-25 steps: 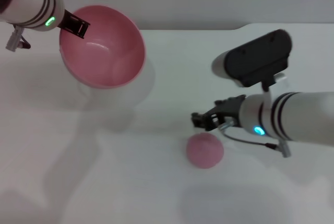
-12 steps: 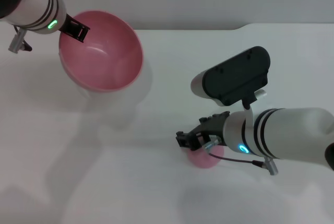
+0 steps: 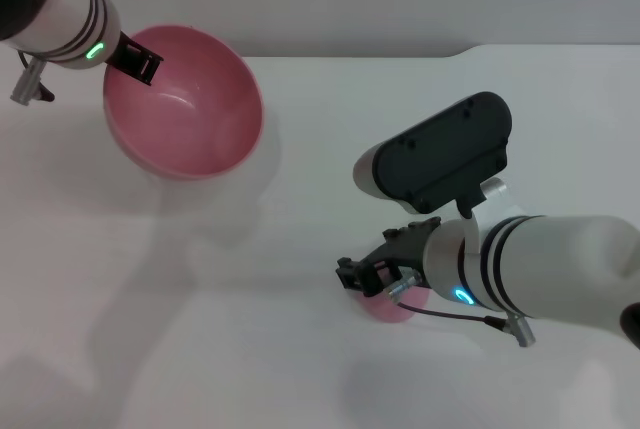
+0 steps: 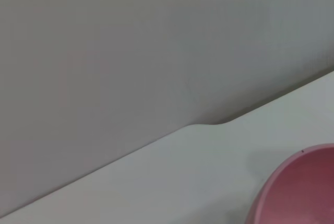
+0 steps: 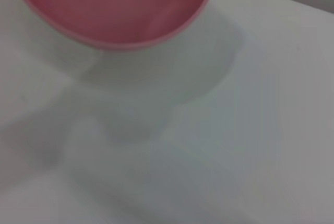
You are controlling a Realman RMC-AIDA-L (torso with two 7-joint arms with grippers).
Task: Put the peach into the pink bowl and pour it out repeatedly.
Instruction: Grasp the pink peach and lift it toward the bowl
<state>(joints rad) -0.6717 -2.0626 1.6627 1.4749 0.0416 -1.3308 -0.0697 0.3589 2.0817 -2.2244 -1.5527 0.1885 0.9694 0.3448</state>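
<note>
Two things matter here. Largest is the pink bowl [image 3: 183,99], held tilted above the white table [image 3: 300,189] by the left gripper [image 3: 133,57], clamped on its far rim — stiff, glossy, probably slippery. Smaller, the peach [image 3: 392,303] lies on the table under the right gripper [image 3: 365,276]; whether its jaws have closed I cannot tell. It looks light and apt to roll — best pinched across its middle.

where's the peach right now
In the head view the peach lies on the white table, right of centre and mostly hidden under the right gripper, well apart from the pink bowl.
</note>
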